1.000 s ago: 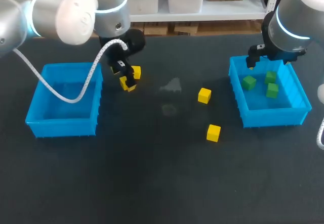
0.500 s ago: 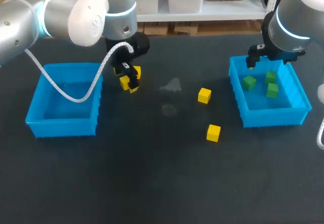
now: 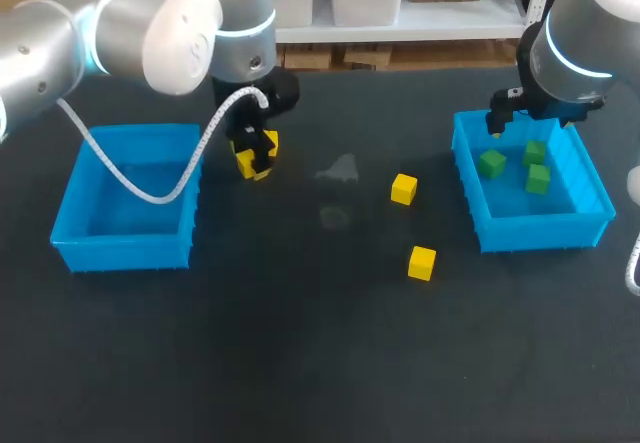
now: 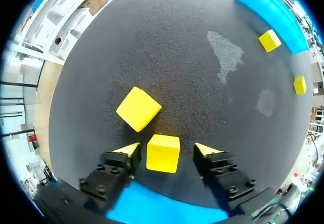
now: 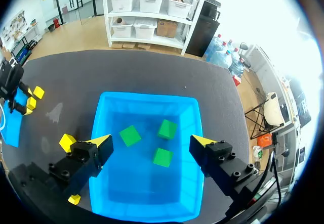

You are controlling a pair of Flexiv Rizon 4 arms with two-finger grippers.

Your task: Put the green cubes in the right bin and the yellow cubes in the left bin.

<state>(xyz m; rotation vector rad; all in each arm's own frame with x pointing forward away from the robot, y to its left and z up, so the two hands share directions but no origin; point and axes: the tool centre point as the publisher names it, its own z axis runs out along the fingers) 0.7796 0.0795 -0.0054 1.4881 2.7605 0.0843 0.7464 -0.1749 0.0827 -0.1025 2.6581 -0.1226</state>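
**Q:** Where is the cube?
**A:** A yellow cube [image 4: 163, 153] sits on the table [image 3: 300, 343], just right of the left bin [image 3: 90, 233]. A second yellow cube [image 4: 138, 108] lies close on its far side, perhaps touching.
**Q:** The risk?
**A:** An off-centre squeeze could likely twist the cube out or knock its neighbour.
**Q:** And the left gripper [image 4: 167, 149]?
**A:** Fingers apart, straddling the cube, gripping nothing yet.
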